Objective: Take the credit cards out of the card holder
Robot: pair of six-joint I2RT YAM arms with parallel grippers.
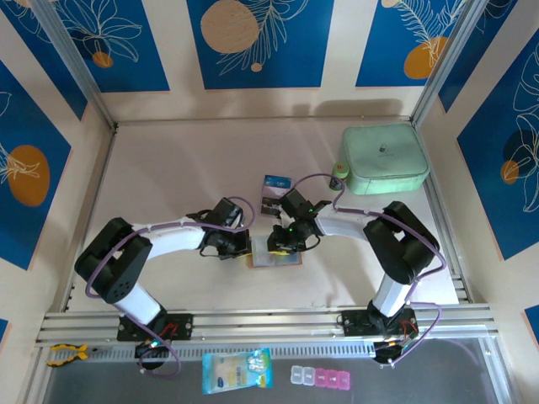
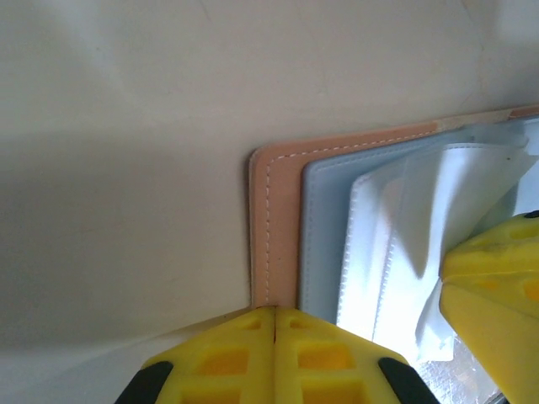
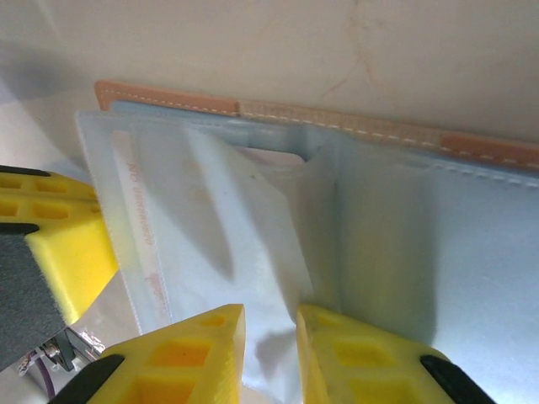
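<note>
The card holder [image 1: 274,258] lies open on the table between my two grippers, with a tan stitched edge [image 2: 278,210] and pale blue-grey inside [image 3: 421,244]. Its clear sleeves [image 2: 396,244] stand partly lifted. My left gripper [image 2: 275,316] is nearly shut, with the tan edge pinched between its fingers. My right gripper [image 3: 269,337] has its jaws a narrow gap apart, astride a raised fold of clear sleeve [image 3: 253,244]. A printed box [image 1: 271,195], blue at one end and dark at the other, lies on the table just beyond the holder.
A large mint-green case [image 1: 384,158] stands at the back right with a small green item [image 1: 340,170] beside it. A blue-and-yellow packet [image 1: 237,370] and a pill box [image 1: 320,376] lie on the near ledge. Walls close in the table's sides.
</note>
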